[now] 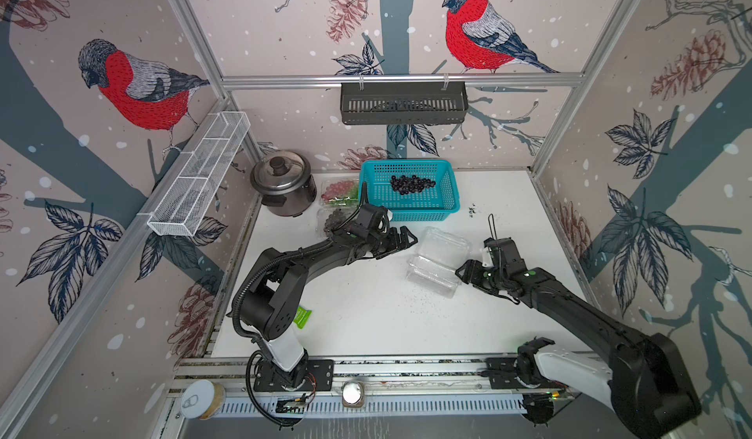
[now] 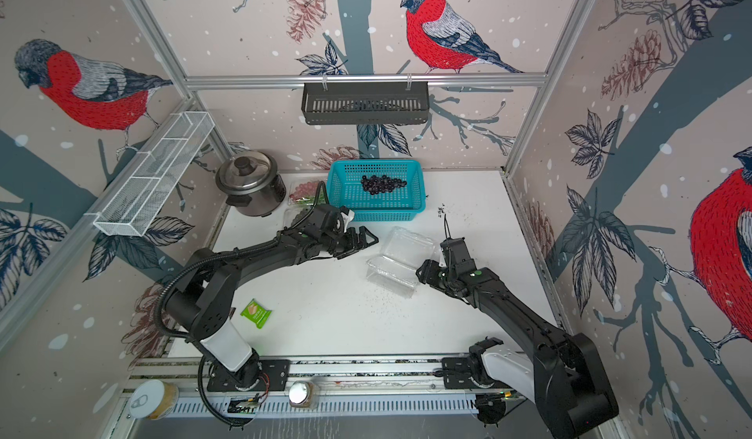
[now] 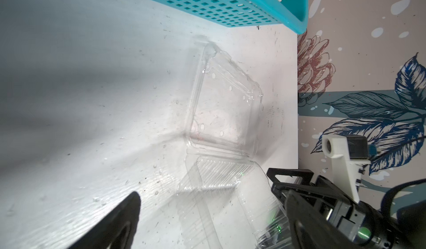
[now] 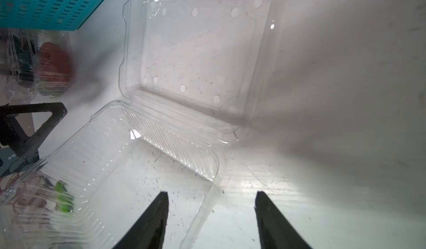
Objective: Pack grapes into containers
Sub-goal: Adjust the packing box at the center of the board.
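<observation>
Robot lab cell, aluminium frame point(image 1: 285, 81), bird-print wall panels point(image 1: 285, 18), rail-mounted arms point(image 1: 309, 252)

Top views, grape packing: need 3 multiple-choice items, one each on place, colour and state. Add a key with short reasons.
1. Where do the unpacked grapes lie?
A. In the basket
B. On a plate
C. In a paper bag

2. What colour are those grapes?
A. Green
B. Dark purple-black
C. Yellow

3. The clear container at the right gripper is:
A. Shut and full
B. Open and empty
C. Open with grapes inside

Key:
1 A: in both top views the bunch rests on the basket floor.
2 B: they look near black against the teal mesh.
3 B: the right wrist view shows the lid folded back and nothing inside.
</observation>
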Action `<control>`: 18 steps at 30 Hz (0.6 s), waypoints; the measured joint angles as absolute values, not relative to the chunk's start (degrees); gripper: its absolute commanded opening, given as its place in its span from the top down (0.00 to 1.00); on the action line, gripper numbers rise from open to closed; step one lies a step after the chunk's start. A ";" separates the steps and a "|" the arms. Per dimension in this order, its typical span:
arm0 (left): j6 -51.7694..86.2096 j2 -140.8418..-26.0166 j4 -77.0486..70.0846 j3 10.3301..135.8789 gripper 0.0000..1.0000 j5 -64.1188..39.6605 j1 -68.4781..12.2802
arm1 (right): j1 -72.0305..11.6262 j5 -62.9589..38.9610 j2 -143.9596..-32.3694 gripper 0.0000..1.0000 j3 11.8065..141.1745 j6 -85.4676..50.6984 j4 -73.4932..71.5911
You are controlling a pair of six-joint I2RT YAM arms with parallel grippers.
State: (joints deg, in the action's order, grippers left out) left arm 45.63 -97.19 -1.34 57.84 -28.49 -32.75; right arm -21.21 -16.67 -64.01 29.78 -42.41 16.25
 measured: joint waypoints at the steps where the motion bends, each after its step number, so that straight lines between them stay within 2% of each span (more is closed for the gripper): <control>1: 45.93 -97.14 -1.41 57.65 0.03 -28.69 -32.80 | -21.63 -17.17 -64.58 0.42 29.54 -42.52 16.14; 4: 46.35 -97.01 -2.55 56.93 0.03 -29.23 -32.88 | -22.90 -18.74 -66.04 0.49 29.26 -43.31 15.29; 8: 46.76 -96.99 -2.79 55.94 0.03 -29.89 -33.15 | -24.27 -19.46 -67.99 0.51 29.04 -43.53 13.54; 13: 47.20 -97.56 -3.77 55.86 0.03 -30.65 -33.12 | -24.88 -19.38 -71.13 0.64 29.54 -43.55 11.53; 18: 48.01 -97.84 -4.86 54.85 0.04 -32.38 -33.19 | -25.23 -17.74 -74.52 0.67 30.52 -43.29 10.00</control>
